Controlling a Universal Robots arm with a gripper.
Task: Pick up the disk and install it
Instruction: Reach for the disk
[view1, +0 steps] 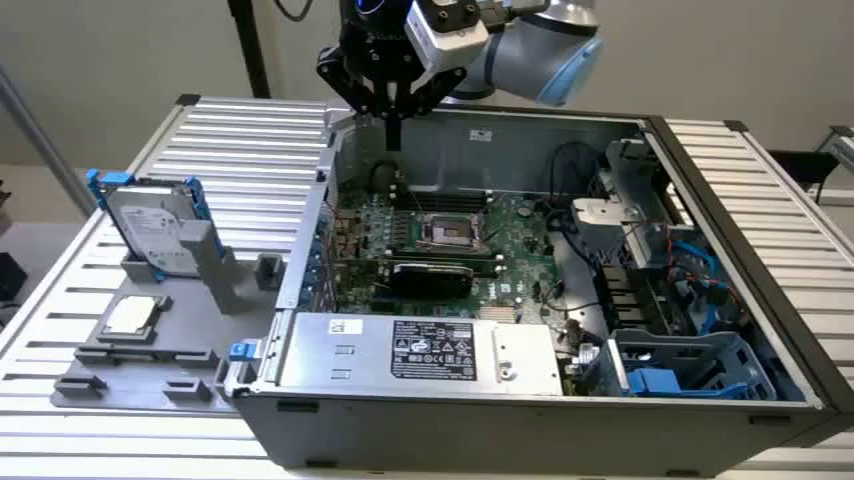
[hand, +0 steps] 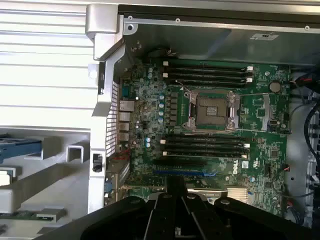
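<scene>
Gripper pinched shut on nothing, fingers together and pointing down. It hangs over the back edge of the open computer case, with the motherboard and its CPU socket below. Disk well apart from gripper, outside the case toward the exterior view's left, standing on edge in a grey holder on the slatted table; blue drive cage in the case corner farthest from gripper.

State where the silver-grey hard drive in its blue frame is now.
Exterior view's left: the hard drive stands upright in a grey holder, outside the open computer case, near a small square silver chip.
</scene>
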